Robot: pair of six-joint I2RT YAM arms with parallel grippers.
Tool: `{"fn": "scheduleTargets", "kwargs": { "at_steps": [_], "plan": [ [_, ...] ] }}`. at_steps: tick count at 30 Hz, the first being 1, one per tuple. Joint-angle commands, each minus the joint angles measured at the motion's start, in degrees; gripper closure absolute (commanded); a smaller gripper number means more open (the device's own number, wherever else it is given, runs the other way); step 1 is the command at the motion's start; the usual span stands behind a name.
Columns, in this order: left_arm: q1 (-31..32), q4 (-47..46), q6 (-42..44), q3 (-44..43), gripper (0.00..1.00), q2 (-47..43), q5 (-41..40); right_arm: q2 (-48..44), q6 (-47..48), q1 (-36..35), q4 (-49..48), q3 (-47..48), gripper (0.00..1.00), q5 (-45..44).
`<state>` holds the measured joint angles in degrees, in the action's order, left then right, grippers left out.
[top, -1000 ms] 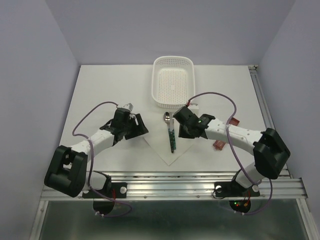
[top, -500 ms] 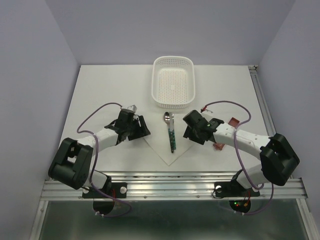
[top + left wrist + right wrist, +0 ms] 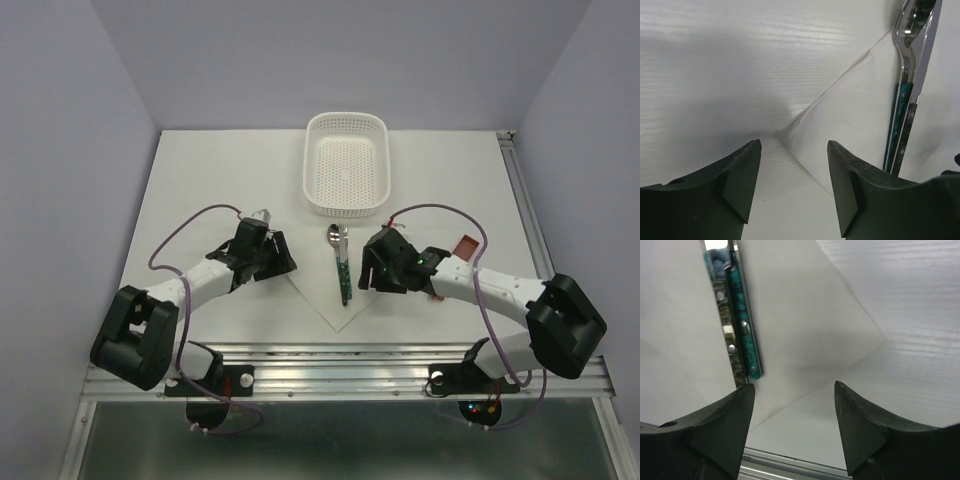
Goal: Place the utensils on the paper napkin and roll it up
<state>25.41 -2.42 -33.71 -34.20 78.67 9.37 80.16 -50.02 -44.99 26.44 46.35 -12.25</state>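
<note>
Both arms reach low over the white table (image 3: 200, 180), one on each side of the paper napkin (image 3: 325, 295), which lies flat like a diamond with one corner pointing at the near edge. The utensils (image 3: 341, 262) lie along its middle, shiny ends toward the white basket (image 3: 308, 170) at the back, green handles toward me; from the wrist cameras I make out a spoon with a second slim piece pressed against it. The left gripper (image 3: 283, 262) sits at the napkin's left corner with its fingers spread wide and nothing between them but that corner, which shows a slight crease. The right gripper (image 3: 368, 272) hangs just beside the handle ends near the right corner, likewise wide open and gripping nothing. The basket stands apart from the napkin, just beyond the spoon's bowl.
</note>
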Motion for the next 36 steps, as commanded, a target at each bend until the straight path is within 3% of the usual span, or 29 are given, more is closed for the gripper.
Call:
{"fn": "scheduleTargets", "kwargs": {
  "at_steps": [1, 5, 11, 17, 25, 36],
  "plan": [
    [0.3, 5.6, 0.4, -4.6, 0.32, -8.4, -7.9, -5.3, 16.9, -1.9, -6.6, 2.7, 0.3, 5.7],
    [0.3, 7.6, -0.3, -6.1, 0.29, -13.6, -8.0, -5.5, 21.4, -7.3, -8.0, 2.3, 0.3, 5.2],
    [0.2, 10.8, -0.5, -5.6, 0.29, -17.8, -6.6, 5.8, 28.4, -28.9, -5.6, 7.0, 0.28, -8.3],
    [-0.4, 13.8, 0.1, -4.6, 0.27, -22.9, -8.9, 12.7, 28.0, -37.5, -6.3, 9.8, 0.28, -20.7],
    [-0.5, 14.0, -0.3, -4.8, 0.26, -23.9, -8.8, 23.1, 23.5, -42.7, 1.0, 14.8, 0.33, -35.7],
    [-0.7, 13.8, -0.2, -5.4, 0.26, -22.8, -8.7, 28.5, 13.6, -43.8, 11.4, 17.1, 0.4, -45.3]
  ]
}}
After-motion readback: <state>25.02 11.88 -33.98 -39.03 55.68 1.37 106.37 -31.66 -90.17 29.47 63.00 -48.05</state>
